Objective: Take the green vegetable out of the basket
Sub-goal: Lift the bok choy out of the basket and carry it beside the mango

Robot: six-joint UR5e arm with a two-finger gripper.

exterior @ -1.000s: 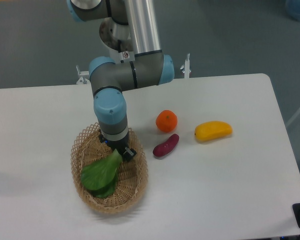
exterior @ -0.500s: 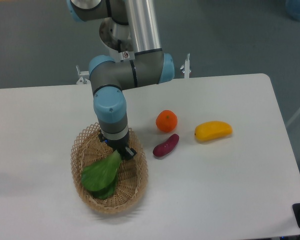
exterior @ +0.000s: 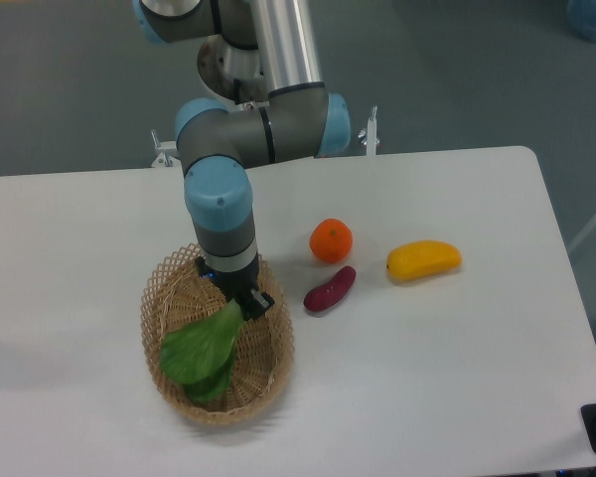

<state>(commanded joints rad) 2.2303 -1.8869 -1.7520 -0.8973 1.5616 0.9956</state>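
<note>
The green vegetable (exterior: 203, 350), a bok choy with broad dark leaves, hangs over the inside of the tan wicker basket (exterior: 274, 350) at the table's front left. My gripper (exterior: 244, 303) points down into the basket and is shut on the vegetable's pale stem end at its upper right. The leaves trail down and left from the fingers, low over the basket floor. Whether the leaf tips still touch the weave is unclear.
An orange (exterior: 331, 240), a purple sweet potato (exterior: 330, 288) and a yellow mango (exterior: 423, 259) lie on the white table right of the basket. The arm's elbow (exterior: 263, 129) looms above the basket's far side.
The arm has risen slightly and shifted a little; the bok choy's stem end has come up with the gripper while the leaves stay over the basket.
</note>
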